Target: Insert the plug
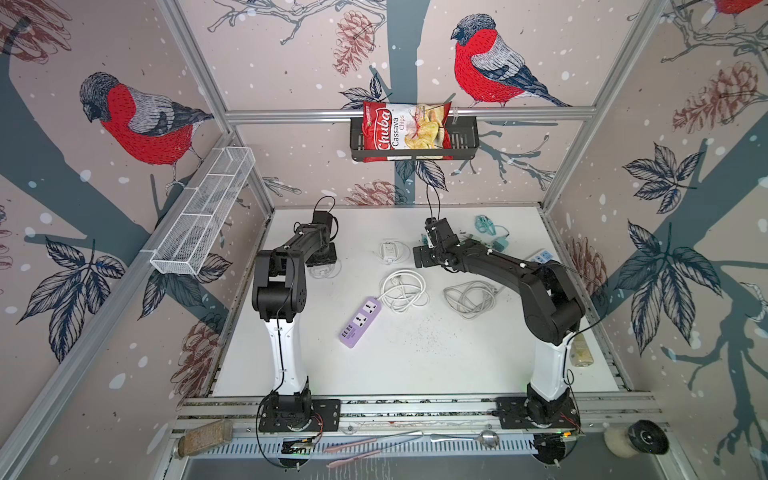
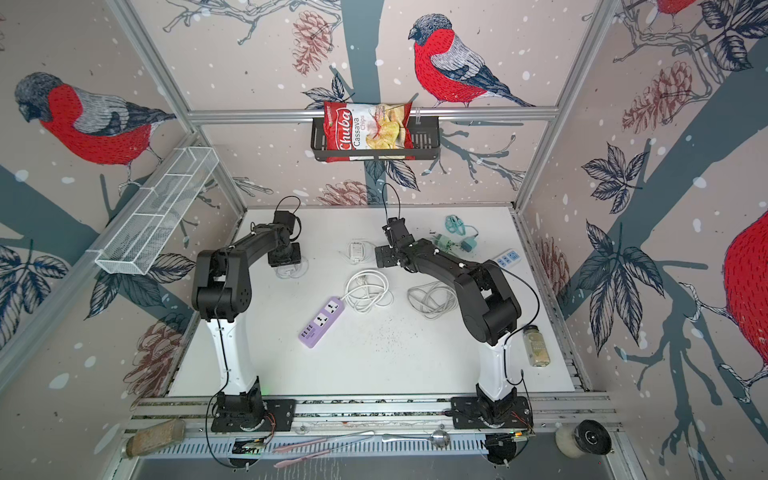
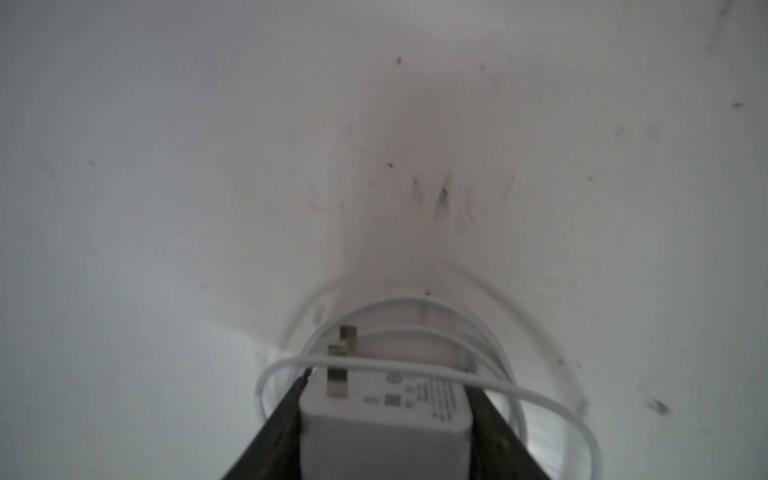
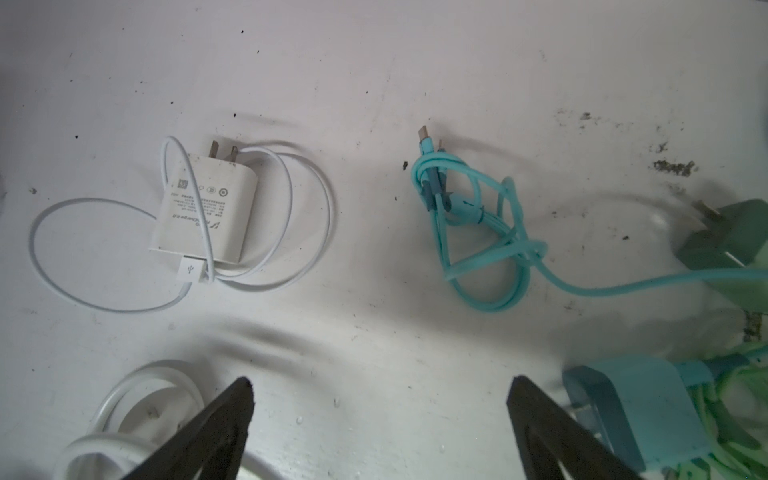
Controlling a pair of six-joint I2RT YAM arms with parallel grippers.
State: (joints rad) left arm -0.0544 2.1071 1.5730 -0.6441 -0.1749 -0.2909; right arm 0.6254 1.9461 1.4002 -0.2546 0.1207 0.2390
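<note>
While the left gripper (image 3: 388, 384) presses its two black fingers (image 3: 282, 419) against opposite sides of a white charger plug (image 3: 386, 428), the right gripper (image 4: 380, 399) hangs with its jaws spread wide and nothing between them. From the left wrist camera, the plug's metal prongs (image 3: 343, 361) show at its far end. Its thin white cable (image 3: 519, 399) loops over and around the block. Whether the plug is lifted off the white tabletop (image 1: 415, 365) cannot be told. In both top views this grip sits left of centre in the upper half of the table, under the bent left arm.

The purple power strip (image 1: 360, 322) lies near the middle of the table, slanting from lower left to upper right, well apart from the held plug. Two sockets face up. Its thick white cord (image 1: 403, 289) coils just to its upper right.

The right gripper hovers right of centre, in the upper half of the table. Just to its left lies a second white charger (image 4: 208, 212), flat and ringed by its own cable. To the upper right lie a teal cable bundle (image 4: 478, 232), a dark green adapter (image 4: 727, 237) and a light blue adapter (image 4: 636, 411). A pale grey cable coil (image 1: 469, 297) rests right of the thick cord. A white and blue power strip (image 2: 507, 258) shows at the table's right edge, and a glass spice jar (image 2: 536, 345) sits lower right. At top centre, a black wall basket (image 1: 465, 141) holds a red bag of cassava chips (image 1: 405, 126).
</note>
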